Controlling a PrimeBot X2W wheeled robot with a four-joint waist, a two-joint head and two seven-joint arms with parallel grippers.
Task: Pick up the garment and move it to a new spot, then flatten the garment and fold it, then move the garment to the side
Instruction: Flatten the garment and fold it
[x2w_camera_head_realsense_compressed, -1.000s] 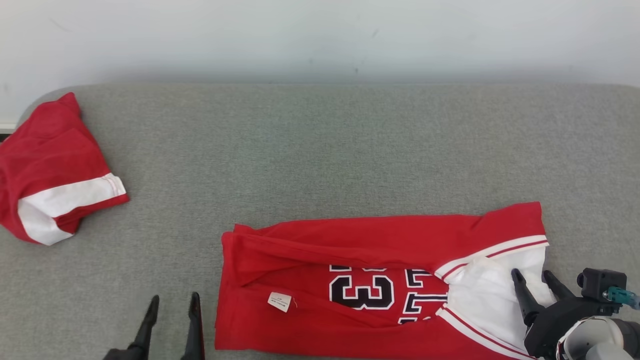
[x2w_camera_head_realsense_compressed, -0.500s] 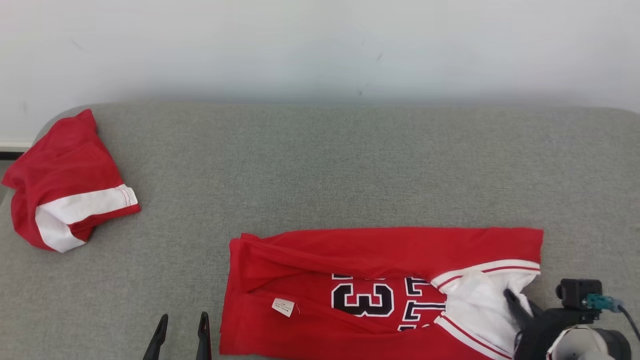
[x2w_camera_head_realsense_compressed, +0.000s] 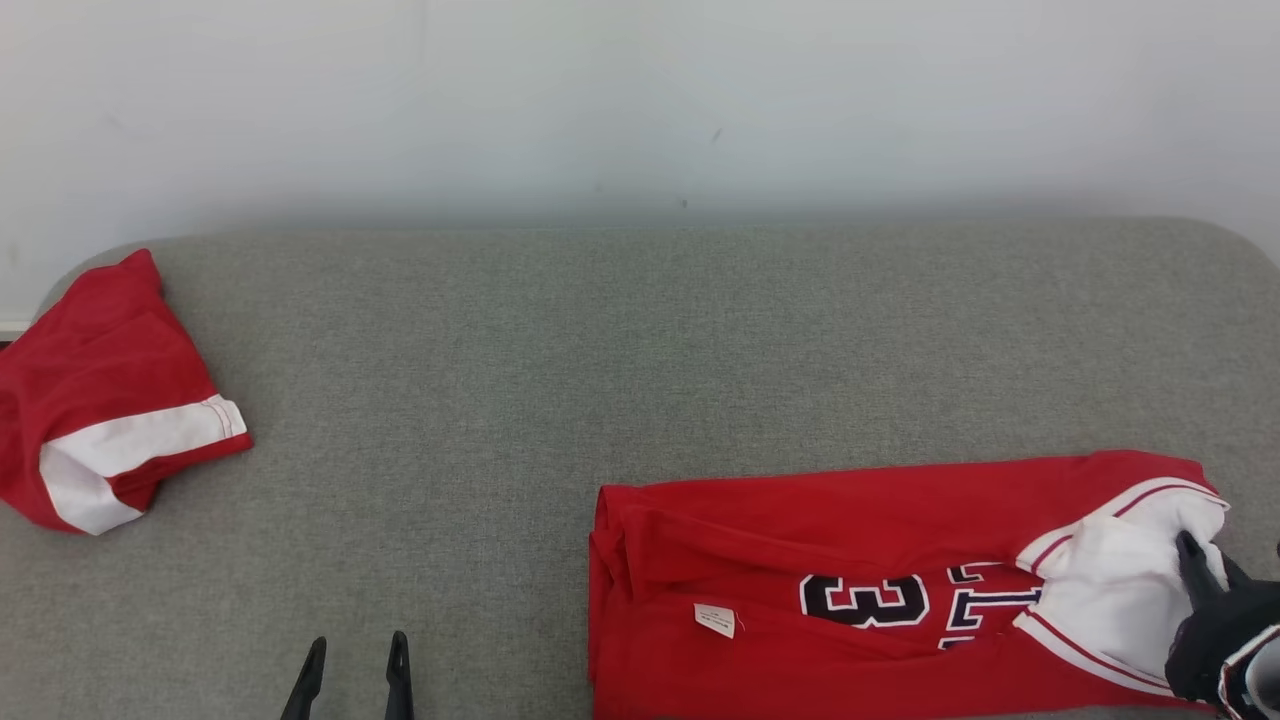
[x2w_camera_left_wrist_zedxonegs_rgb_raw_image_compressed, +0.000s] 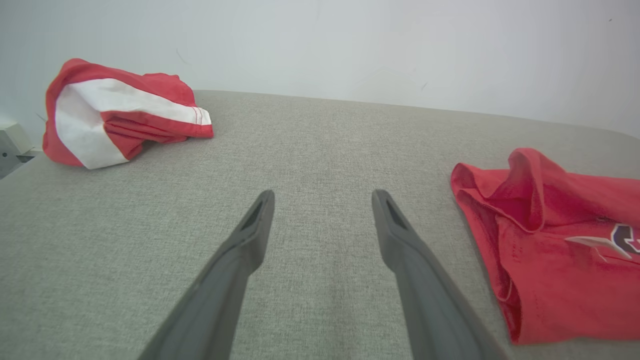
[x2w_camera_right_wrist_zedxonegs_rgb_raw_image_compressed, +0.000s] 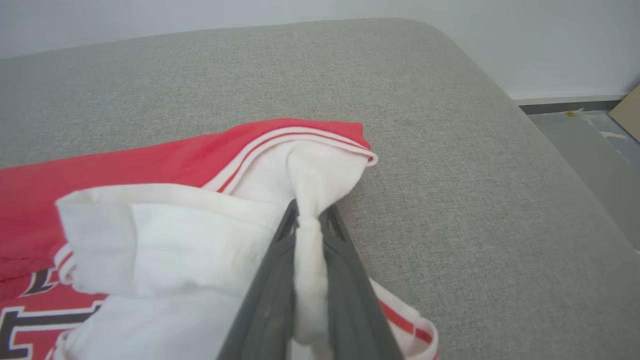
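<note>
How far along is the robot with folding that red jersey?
Partly done: the red jersey lies folded into a long band on the grey cushion. In hand: the right gripper is pinching its white end. Left: any further fold and moving it aside; the left gripper hangs open, holding nothing.

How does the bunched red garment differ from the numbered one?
The bunched garment sits in a heap, untouched; the numbered garment lies stretched long, its white end pinched by the right gripper. The numbered garment shows black digits; the bunched garment shows none. Both are red with white panels.
</note>
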